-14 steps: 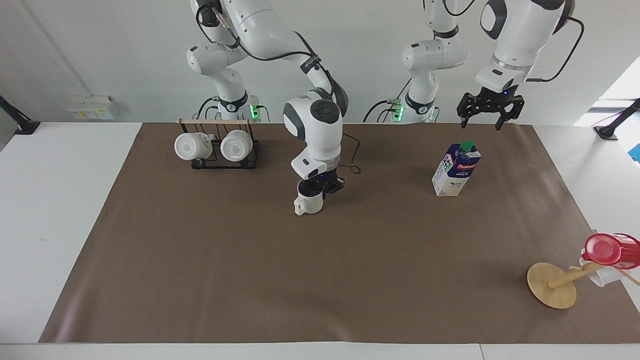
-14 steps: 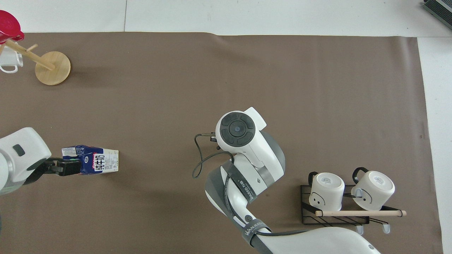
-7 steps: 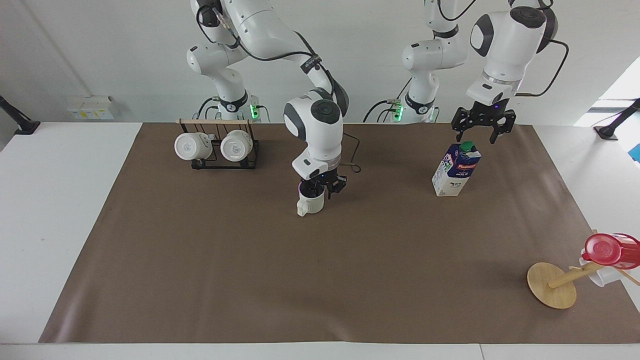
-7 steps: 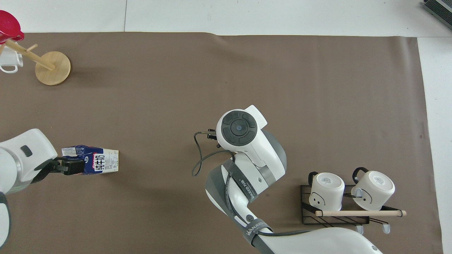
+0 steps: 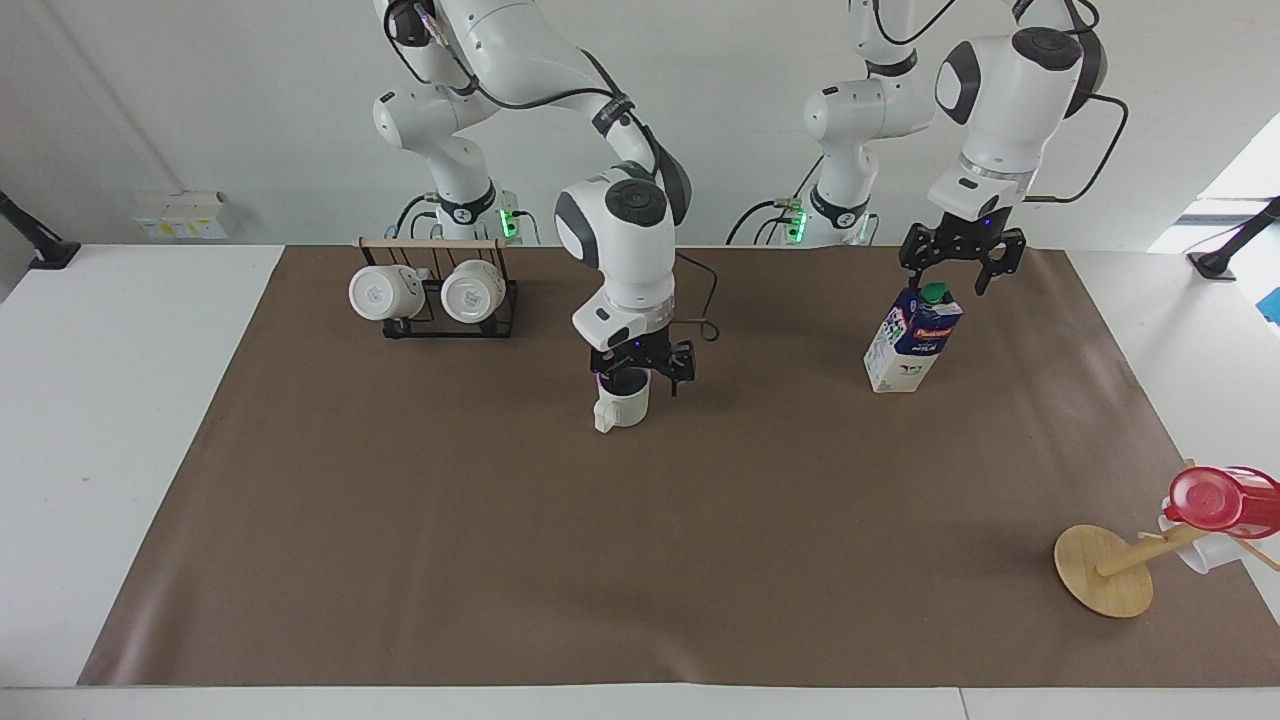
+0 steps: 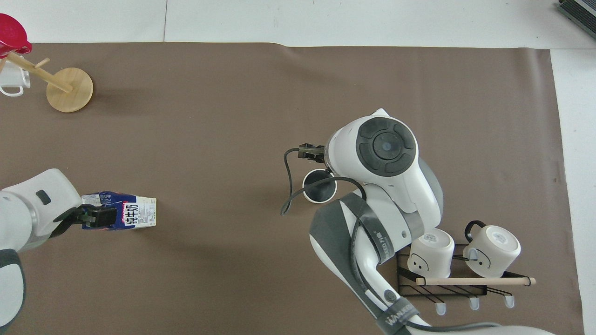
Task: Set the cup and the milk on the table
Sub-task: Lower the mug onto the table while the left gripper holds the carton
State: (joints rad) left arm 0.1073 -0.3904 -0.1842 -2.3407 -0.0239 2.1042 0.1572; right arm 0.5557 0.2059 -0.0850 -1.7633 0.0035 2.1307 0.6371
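1. The cup (image 5: 622,401) stands upright on the brown mat of the table (image 5: 640,560), mouth up, its long axis vertical and its loop handle turned away from the robots. Taking the milk (image 5: 912,340) as the landmark, the cup sits well apart from it toward the right arm's end of the table, about as far from the robots.
2. The milk stands upright on the mat too, a tall blue-and-white carton with a red label band and a green round cap at the top (its long axis vertical, the sloped top toward the robots).
3. The cup is smooth cream-white ceramic, round, with a dark inside; the mat is flat, matt and paper-like.
4. The right gripper (image 5: 643,372) hangs just over the cup's rim, jaws open and holding nothing.
5. The left gripper (image 5: 950,268) hangs just above the milk's cap, jaws spread open, holding nothing.
6. The overhead view shows the cup's dark round mouth (image 6: 319,185) beside the right arm's wrist, which the facing view gives only edge-on; the facing view shows the handle, which cannot be made out from above. From above the milk (image 6: 125,215) shows its printed side, and the left gripper (image 6: 93,217) covers its top.
7. Farther from the robots than the milk, a wooden stand (image 5: 1105,570) stands upright with a red mug hung on it. A black wire rack (image 5: 440,305) with two white mugs lies well apart from the milk, at the right arm's end.
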